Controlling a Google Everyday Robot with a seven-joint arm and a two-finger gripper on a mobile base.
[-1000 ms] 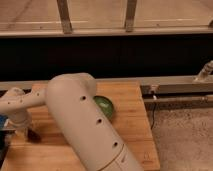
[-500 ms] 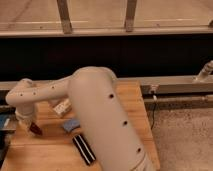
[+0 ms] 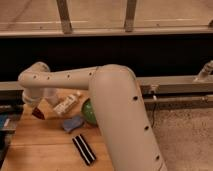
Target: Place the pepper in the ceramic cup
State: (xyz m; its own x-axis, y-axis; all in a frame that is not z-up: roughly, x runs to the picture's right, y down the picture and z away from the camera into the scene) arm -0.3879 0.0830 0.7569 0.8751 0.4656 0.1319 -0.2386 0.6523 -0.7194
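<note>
Lying nearest on the wooden table (image 3: 45,150), the black-and-white striped bar (image 3: 84,149) sits apart from the work. A blue object (image 3: 73,123) and the green bowl (image 3: 88,113) lie just beyond it, the bowl half hidden by the arm (image 3: 117,105). Further left, the gripper (image 3: 36,110) hangs well above the table's left edge, its fingers closed narrow on the dark red pepper (image 3: 38,115), which pokes out below them. That tight grip is probably what keeps so slim a thing from slipping. Just behind, beside a white packet (image 3: 67,104), a pale shape looks like the ceramic cup (image 3: 51,96). The arm sweeps up from the lower right, runs left, then bends down at the elbow.
</note>
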